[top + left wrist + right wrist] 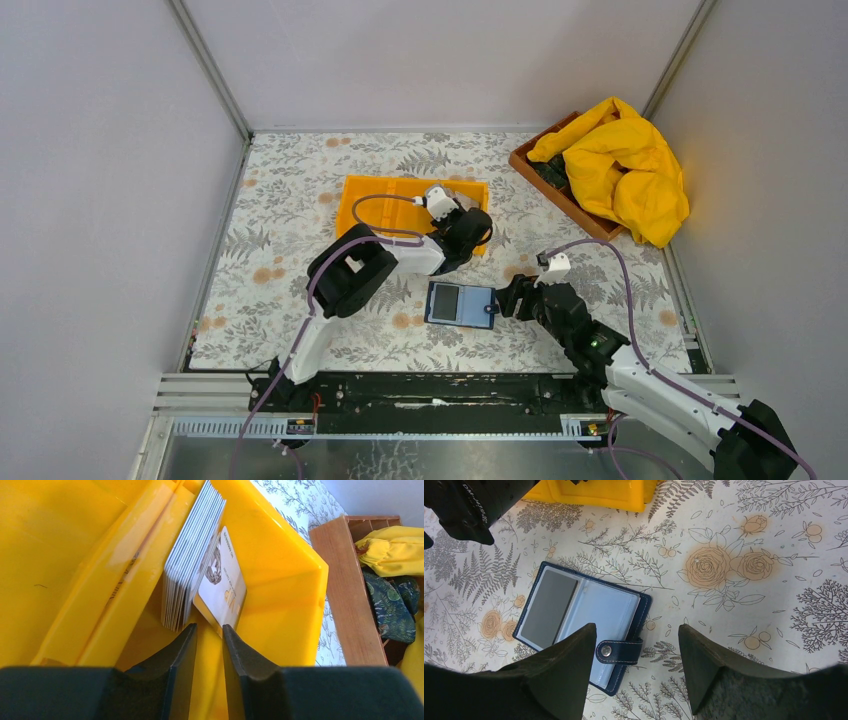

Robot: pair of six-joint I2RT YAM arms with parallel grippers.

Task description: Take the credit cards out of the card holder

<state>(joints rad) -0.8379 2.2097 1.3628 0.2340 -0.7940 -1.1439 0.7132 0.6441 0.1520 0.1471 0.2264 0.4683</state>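
The dark blue card holder (461, 304) lies open on the flowered table; a grey card (548, 607) shows in its left sleeve. My right gripper (635, 626) hangs open just above its right edge, and the snap strap (619, 651) sits between the fingers. My left gripper (209, 626) reaches into the right compartment of the orange tray (280, 610). Its fingers stand slightly apart and open, with nothing between them. Just past its tips a stack of grey credit cards (190, 565) stands on edge, and a tan and white card (222, 587) leans against it.
A wooden box (560, 190) at the back right holds a yellow cloth (620, 165) and patterned fabric (395, 605). The left arm's body (350, 275) hangs over the table just left of the card holder. Grey walls close in the table on three sides.
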